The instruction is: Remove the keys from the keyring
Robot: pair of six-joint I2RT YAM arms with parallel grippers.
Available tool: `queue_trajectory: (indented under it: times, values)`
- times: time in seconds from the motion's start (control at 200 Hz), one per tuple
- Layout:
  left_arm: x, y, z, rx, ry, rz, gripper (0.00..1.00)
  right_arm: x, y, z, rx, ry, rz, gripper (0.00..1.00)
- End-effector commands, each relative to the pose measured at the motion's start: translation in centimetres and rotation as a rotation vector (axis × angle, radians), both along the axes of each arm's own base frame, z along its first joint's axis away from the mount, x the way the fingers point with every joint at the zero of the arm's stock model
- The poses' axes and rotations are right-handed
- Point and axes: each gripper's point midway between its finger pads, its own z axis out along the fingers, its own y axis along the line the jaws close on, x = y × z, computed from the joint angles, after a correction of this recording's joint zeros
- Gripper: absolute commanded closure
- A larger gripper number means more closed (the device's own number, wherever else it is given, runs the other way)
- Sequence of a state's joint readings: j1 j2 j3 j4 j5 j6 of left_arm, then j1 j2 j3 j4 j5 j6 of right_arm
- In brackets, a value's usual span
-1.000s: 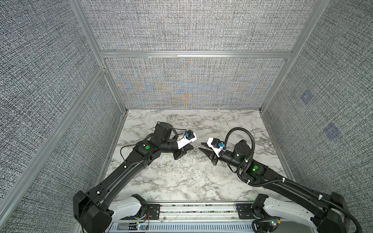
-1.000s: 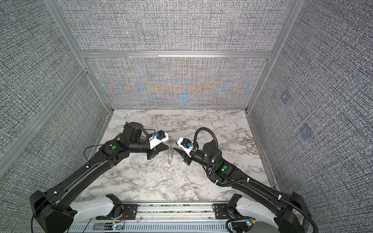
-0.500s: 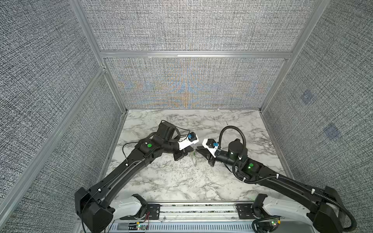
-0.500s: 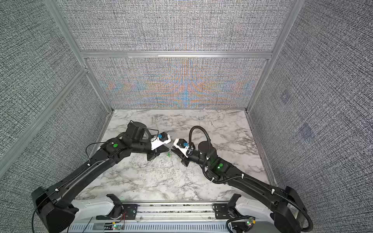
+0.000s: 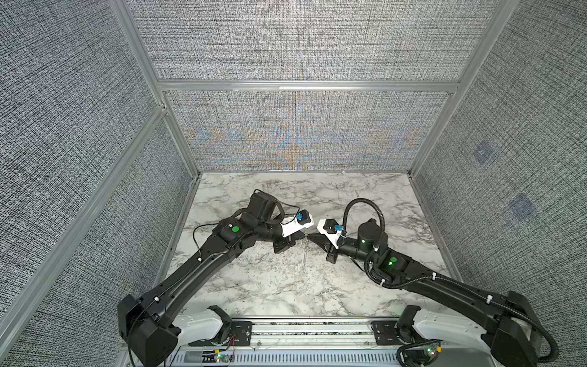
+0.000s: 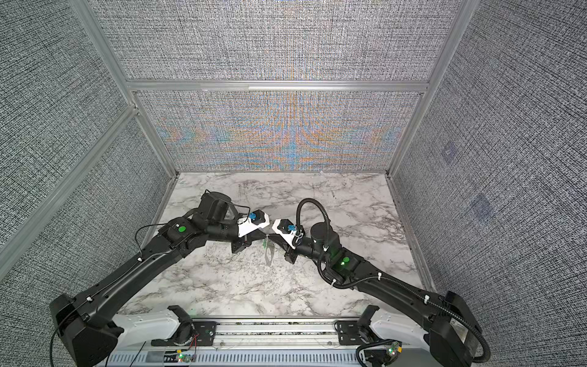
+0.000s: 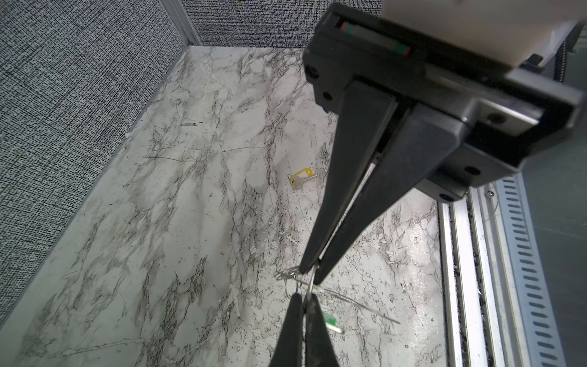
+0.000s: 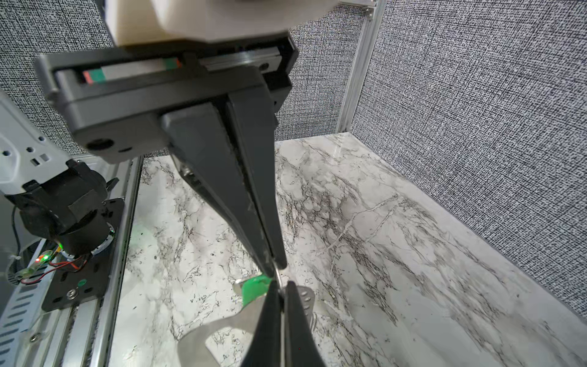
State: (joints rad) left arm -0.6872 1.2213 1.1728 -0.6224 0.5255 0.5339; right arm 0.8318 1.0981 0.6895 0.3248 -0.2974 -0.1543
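Keyring point(image 6: 269, 254) hangs clear of the bench point(image 7: 190, 222), slung below the spot where both arms meet tip to tip. Green key point(image 8: 255, 287) w/ its tag sits just beside keyring's top end, joined via a thin wire ring point(image 7: 286, 275). Yellow key point(image 7: 301, 178) lies flat on the bench, well apart from keyring and already off it, so approx half the job looks done. L fingers point(image 7: 293, 317) are pressed together, wire running into the gap. R fingers point(image 7: 343, 206) are likewise pressed together, nipping the same wire right next to them. Which coil each has, can't tell. Risks, imo: wire is v. thin and both grips sit at the very tips, so a pull apart could let it slip out of one side & the whole bundle drops to the bench. If both nip the same coil, pulling just drags the ring, no gap opens, and green key stays on keyring. Too hard a tug could bend the wire. Tips are so close they may knock each other on any twist.
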Motion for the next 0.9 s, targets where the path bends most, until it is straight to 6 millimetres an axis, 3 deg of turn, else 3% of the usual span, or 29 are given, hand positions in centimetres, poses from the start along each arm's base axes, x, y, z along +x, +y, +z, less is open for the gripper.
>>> queue_trajectory:
  times: [0.0,0.105,0.36,0.535,0.895]
  values:
    - [0.4,0.0,0.4,-0.017,-0.028,0.025,0.82,-0.2,0.1,1.3,0.056,-0.013,0.008,1.00]
    - [1.3,0.4,1.4,-0.060,-0.068,0.092,0.66,-0.2,0.0,1.6,0.079,-0.005,0.005,1.00]
    - [1.8,1.0,1.5,-0.209,-0.081,0.212,0.54,-0.1,0.0,2.0,0.123,0.002,-0.002,1.00]
    - [2.0,1.5,1.0,-0.273,-0.088,0.268,0.53,-0.1,-0.1,2.1,0.130,-0.001,-0.004,1.00]
    - [0.8,0.3,0.2,-0.360,-0.019,0.211,0.54,0.1,-0.1,2.5,0.145,-0.003,-0.013,1.00]
